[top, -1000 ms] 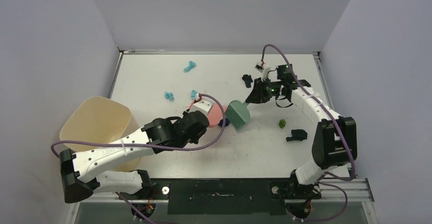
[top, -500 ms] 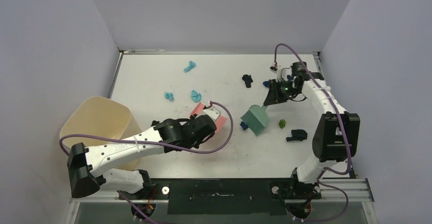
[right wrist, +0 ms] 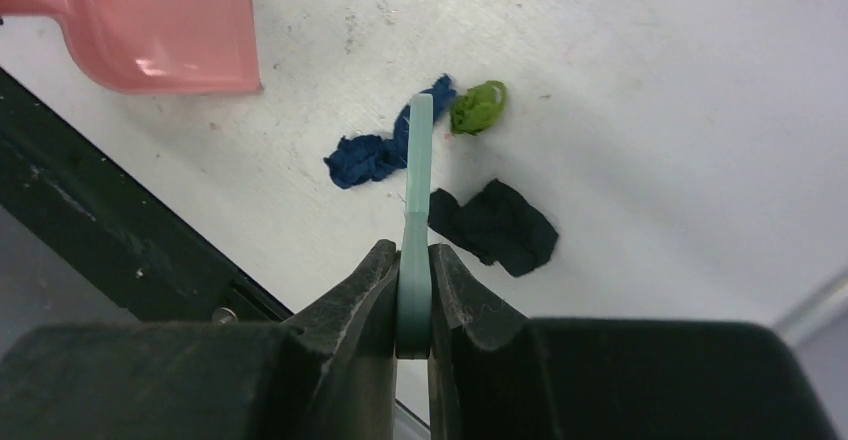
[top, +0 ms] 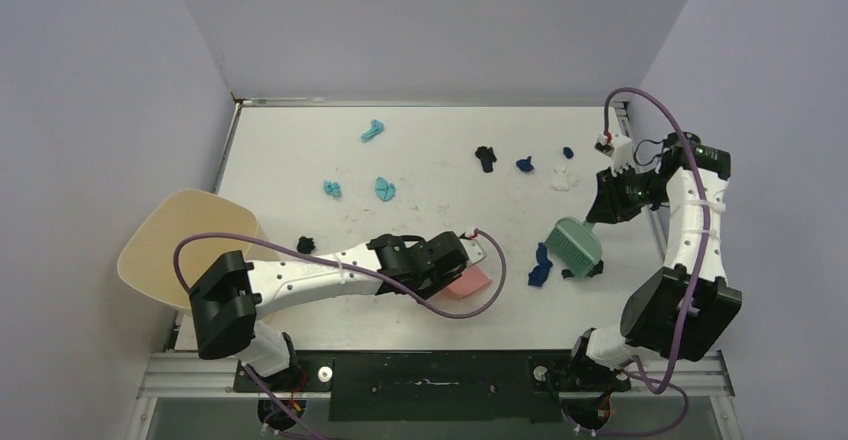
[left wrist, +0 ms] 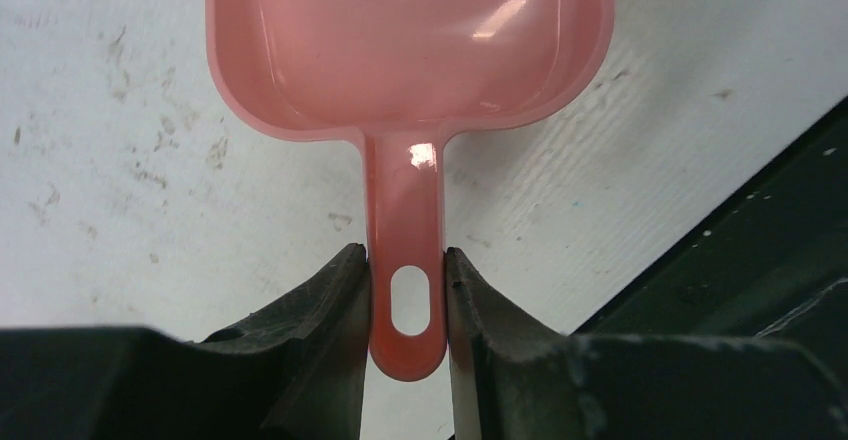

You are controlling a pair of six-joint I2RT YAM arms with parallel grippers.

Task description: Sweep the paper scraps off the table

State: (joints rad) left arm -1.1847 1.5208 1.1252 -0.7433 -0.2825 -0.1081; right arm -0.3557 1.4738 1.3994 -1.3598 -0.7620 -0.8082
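Paper scraps [top: 385, 188] mostly uncollected. Dark blue wad [right wrist: 375, 155], green wad [right wrist: 478, 107] and black wad [right wrist: 495, 222] cluster round the brush [top: 575, 243] at the table's [top: 300, 150] 4 o'clock; others scatter toward 12 and 10. My right gripper [right wrist: 413, 290] is clamped on the brush handle, my left gripper [left wrist: 407, 290] on the dustpan [top: 468, 282] handle, pan empty, at 9 o'clock of the blue wad. Step: sweeping. Next, I judge: push the blue wad toward 9 into the pan mouth.
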